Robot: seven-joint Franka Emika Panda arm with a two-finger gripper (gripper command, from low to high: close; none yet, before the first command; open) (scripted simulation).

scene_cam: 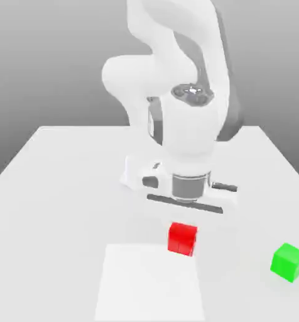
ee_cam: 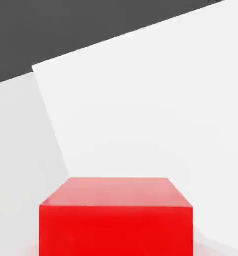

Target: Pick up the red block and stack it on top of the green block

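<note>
Hanging from the white Panda arm in the middle of the exterior view, the two-finger gripper (scene_cam: 184, 217) sits just above the small bright red matte cube (scene_cam: 182, 239), which it holds up off the white tabletop (scene_cam: 58, 188) a little below the frame's centre. Whether the fingers are spread or closed cannot be told from this view, but the red cube appears to be held between them. The relation that matters is vertical: the red cube lies almost straight beneath the hand, and carrying it over to the green cube looks like the likely next step. A paler white rectangular patch (scene_cam: 149, 283) lies on the table in the lower middle, its upper edge partly hidden by the red cube. The small bright green matte cube (scene_cam: 288, 261) stands well apart, at the lower right of the frame. Being a cube, the red block has no long axis to align with.

From the hand view, the red cube (ee_cam: 116, 215) occupies the lower centre, its top face and one side visible, with the pale patch (ee_cam: 141, 100) spreading behind it.

No brands, labels or writing can be read anywhere.
</note>
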